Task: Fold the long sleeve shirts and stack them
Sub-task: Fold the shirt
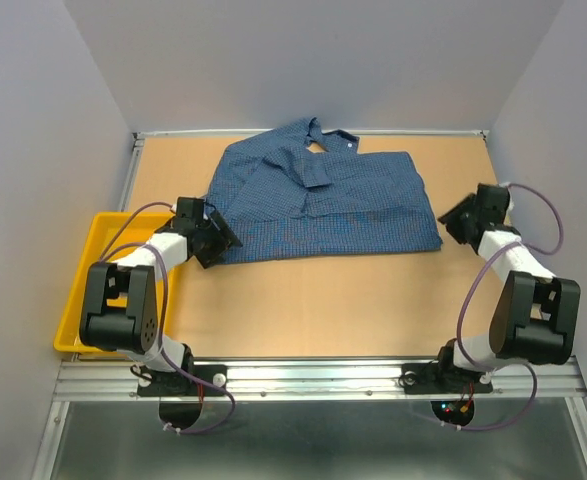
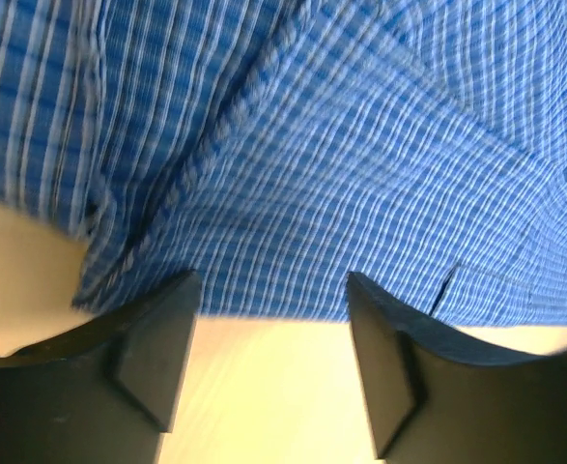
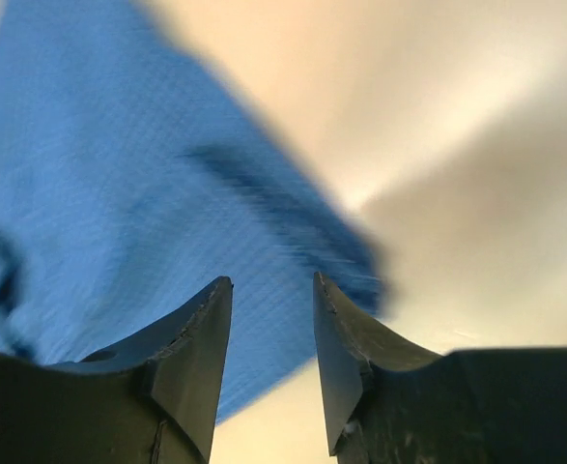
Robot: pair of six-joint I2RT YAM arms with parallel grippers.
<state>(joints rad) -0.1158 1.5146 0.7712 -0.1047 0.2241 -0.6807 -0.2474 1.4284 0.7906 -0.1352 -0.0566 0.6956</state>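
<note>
Shirt (image 1: 323,205): woven cloth, fine check, soft, matt, creased.
Table (image 1: 323,300) under shirt: tan board, smooth, matt.
Tray (image 1: 71,310) left of shirt: yellow plastic, slight sheen.
Rail (image 1: 323,372) on near side of shirt: bare brushed metal.
Left gripper (image 2: 271,290), right gripper (image 3: 271,290): black plastic, matt; the right one's edges chipped.

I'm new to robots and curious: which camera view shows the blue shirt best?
The top external view: it alone shows the whole blue shirt, lying partly folded on the table. The left wrist view shows only a close patch of checked fabric with its near edge; the right wrist view shows a blurred blue corner.
</note>
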